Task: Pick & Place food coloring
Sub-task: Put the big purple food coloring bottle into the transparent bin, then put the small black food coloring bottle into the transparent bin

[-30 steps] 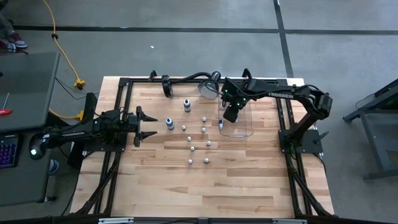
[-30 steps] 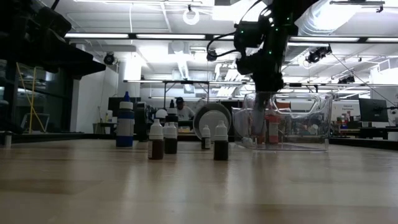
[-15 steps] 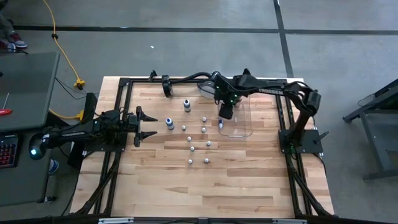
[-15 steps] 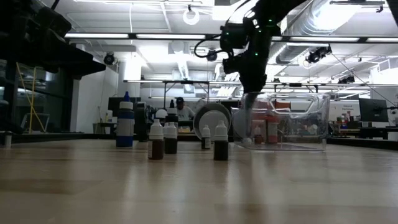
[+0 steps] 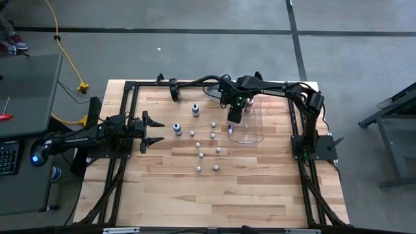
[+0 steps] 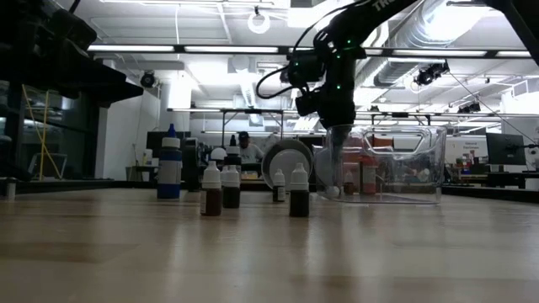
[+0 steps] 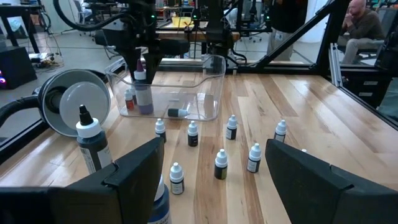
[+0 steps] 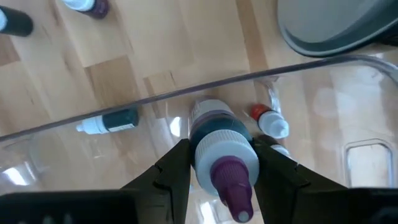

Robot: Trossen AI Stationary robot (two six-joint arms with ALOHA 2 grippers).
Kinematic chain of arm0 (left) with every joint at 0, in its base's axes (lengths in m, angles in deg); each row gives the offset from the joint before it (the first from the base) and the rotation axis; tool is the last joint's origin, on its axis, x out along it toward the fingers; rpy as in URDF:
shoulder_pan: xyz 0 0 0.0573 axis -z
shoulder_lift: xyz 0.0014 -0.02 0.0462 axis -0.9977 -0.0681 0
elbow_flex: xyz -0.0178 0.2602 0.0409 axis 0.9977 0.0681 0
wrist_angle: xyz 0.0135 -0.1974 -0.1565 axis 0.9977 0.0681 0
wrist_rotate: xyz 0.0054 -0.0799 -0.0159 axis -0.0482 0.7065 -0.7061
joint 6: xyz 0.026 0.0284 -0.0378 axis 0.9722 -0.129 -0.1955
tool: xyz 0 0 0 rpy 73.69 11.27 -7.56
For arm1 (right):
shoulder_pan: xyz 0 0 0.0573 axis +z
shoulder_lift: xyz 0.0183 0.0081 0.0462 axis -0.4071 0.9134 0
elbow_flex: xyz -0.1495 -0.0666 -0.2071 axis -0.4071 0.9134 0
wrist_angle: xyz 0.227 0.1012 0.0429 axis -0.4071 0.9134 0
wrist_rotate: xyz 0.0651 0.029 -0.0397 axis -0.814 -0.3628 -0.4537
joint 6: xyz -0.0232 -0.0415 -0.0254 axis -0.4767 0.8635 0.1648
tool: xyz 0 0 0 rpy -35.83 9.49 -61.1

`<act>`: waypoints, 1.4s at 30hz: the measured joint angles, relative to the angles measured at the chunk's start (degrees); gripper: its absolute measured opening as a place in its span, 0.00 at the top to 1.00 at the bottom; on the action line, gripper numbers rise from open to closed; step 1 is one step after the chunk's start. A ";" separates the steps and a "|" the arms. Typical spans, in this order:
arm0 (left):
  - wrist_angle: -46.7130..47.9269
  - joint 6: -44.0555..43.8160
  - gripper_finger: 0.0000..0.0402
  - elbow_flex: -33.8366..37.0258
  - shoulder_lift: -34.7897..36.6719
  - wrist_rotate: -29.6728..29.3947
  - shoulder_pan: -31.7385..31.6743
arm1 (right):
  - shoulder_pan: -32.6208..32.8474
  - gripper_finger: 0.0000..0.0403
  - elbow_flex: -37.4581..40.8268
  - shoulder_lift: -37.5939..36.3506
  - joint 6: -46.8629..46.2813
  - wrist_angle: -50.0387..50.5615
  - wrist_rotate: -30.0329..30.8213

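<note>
Right gripper (image 8: 217, 163) is grasping a purple-tipped dropper bottle (image 8: 222, 155), its fingers (image 8: 175, 167) pressing both sides, hanging over the clear tray (image 5: 250, 133). Both wrist views are showing that grip; the high view is showing just the gripper (image 5: 234, 115) above the tray's edge. Inside the tray a dark bottle (image 8: 109, 121) is lying flat and a red-capped one (image 8: 268, 122) is standing. More bottles (image 5: 201, 155) are standing on the counter (image 5: 247, 188). Left gripper (image 5: 155, 129) is waiting with fingers spread, near the counter's left edge.

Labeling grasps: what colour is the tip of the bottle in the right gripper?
Purple tip on the bottle in the right gripper; right wrist view shows it best.
</note>
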 joint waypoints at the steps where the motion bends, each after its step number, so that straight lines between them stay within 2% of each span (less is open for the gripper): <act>1: 0.00 0.00 0.31 0.00 0.02 0.00 0.00 | 0.00 0.67 0.00 0.00 0.48 -0.20 0.44; 7: 0.00 0.02 0.31 0.00 0.02 0.00 0.00 | -0.04 0.67 0.00 0.00 0.63 -0.69 0.71; 16: 0.00 0.01 0.31 0.00 0.01 0.00 0.00 | -0.02 0.54 0.00 -0.01 -0.68 -1.01 -0.10; 28: 0.00 0.01 0.31 0.00 0.01 0.00 0.01 | -0.07 0.48 -0.64 -1.01 -0.83 1.33 -0.24; 33: 0.00 0.01 0.31 0.00 0.02 0.02 0.00 | -0.30 0.44 -5.84 -1.32 -0.50 7.00 -0.24; 42: 0.00 0.01 0.31 0.00 0.02 0.04 0.01 | -0.31 0.44 -19.70 -1.36 1.06 20.54 -1.89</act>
